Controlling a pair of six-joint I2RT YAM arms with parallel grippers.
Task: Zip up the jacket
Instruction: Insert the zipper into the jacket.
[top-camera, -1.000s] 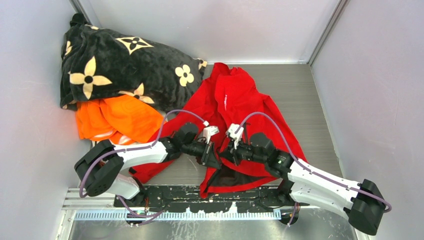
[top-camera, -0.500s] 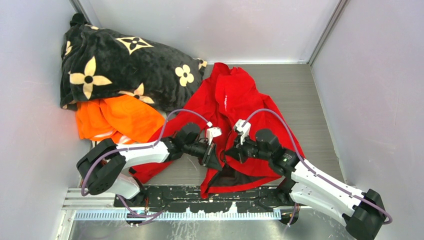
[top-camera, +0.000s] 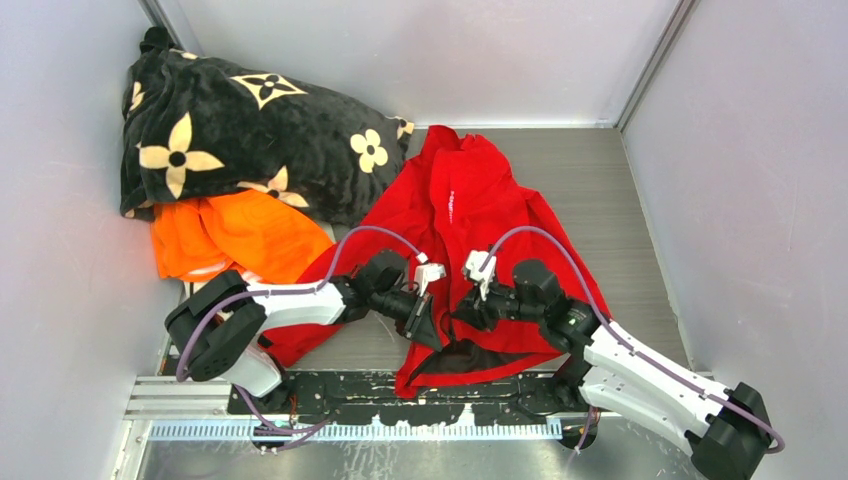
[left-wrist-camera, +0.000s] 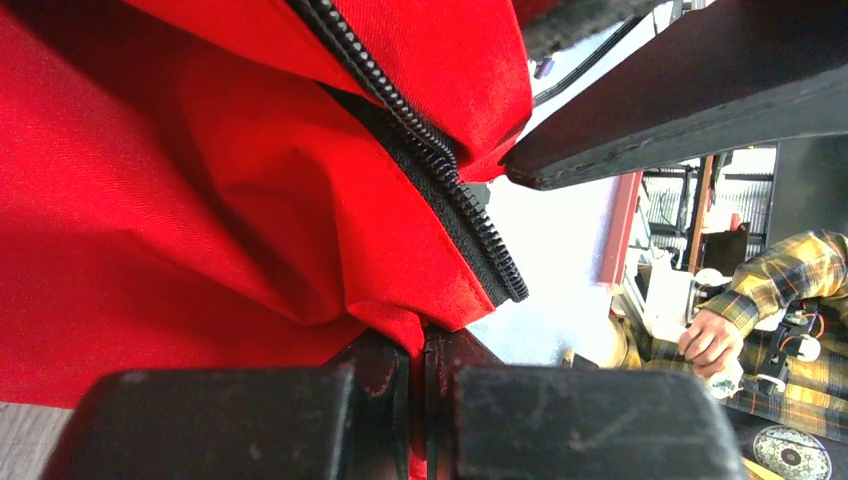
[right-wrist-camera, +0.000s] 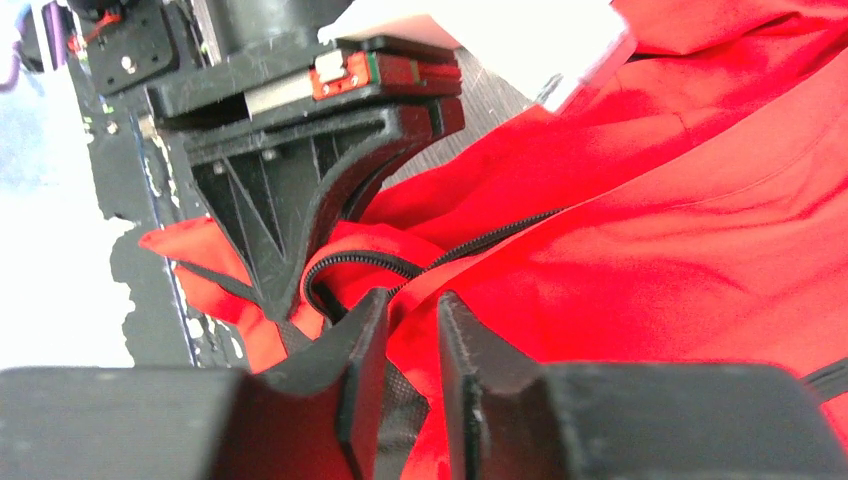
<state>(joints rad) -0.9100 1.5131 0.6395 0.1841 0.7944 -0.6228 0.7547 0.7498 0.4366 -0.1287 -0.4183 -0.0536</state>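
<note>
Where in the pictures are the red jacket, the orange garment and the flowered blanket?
red jacket (top-camera: 470, 190), top view, on its upper red panel
orange garment (top-camera: 235, 235), top view, on its middle folds
flowered blanket (top-camera: 230, 130), top view, on its black middle

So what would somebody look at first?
The bright red thin jacket sprawled across the middle of the grey table, with the left gripper and right gripper at its near edge. Then the black blanket with cream flowers, heaped in the far left corner over an orange garment.
</note>
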